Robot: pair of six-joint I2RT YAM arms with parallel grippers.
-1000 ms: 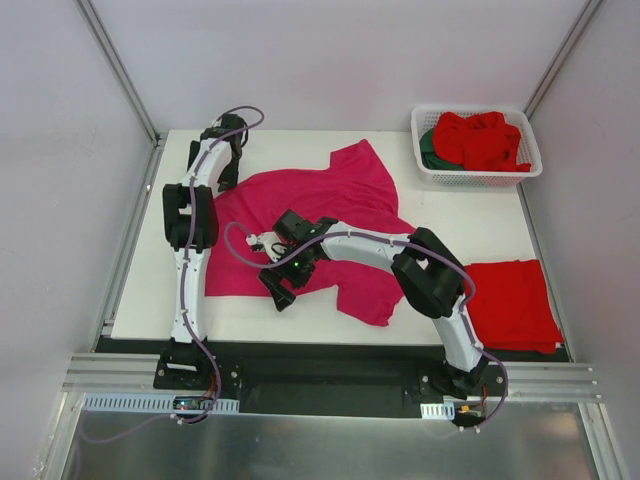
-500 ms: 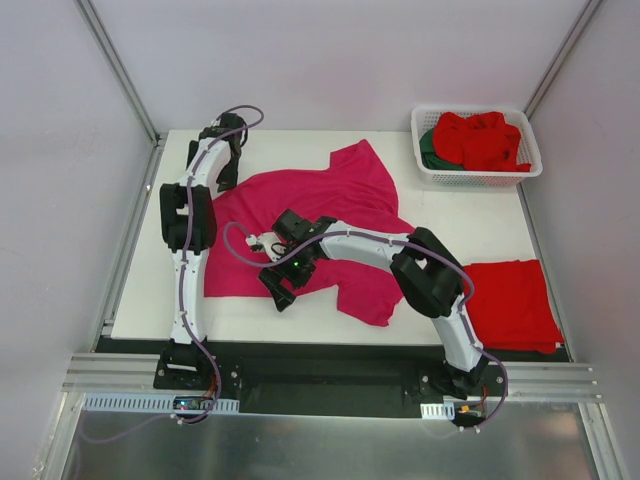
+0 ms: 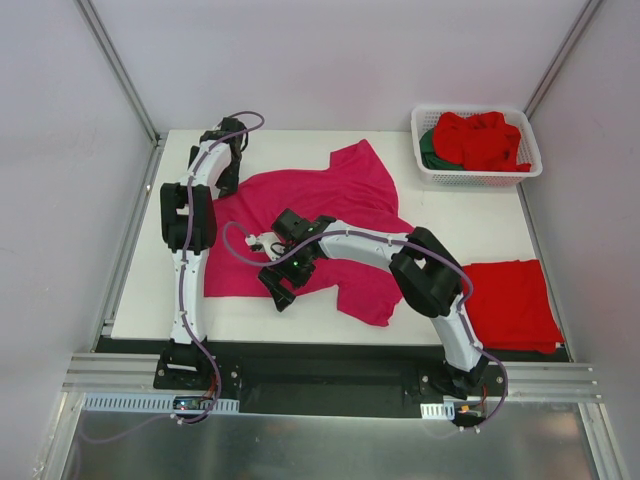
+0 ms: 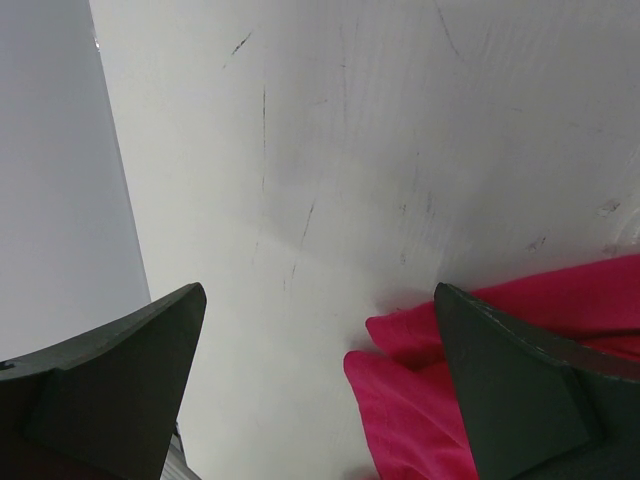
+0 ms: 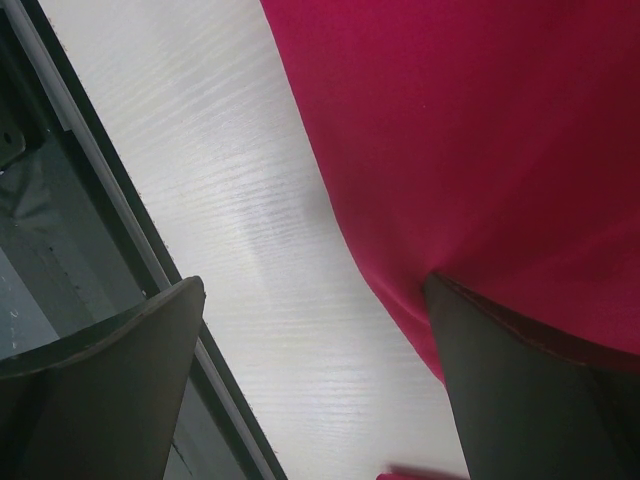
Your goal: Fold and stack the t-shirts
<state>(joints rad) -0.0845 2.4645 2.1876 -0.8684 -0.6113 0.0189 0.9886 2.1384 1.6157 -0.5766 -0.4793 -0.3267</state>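
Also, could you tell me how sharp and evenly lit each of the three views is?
Top external: sharp, evenly lit, only faint shadows beside the arms on the magenta t-shirt. Left wrist: scratches on the table are crisp, while the left fingers are dark and slightly soft. Right wrist: a bright sheen crosses the table, and the right fingers are near-black.
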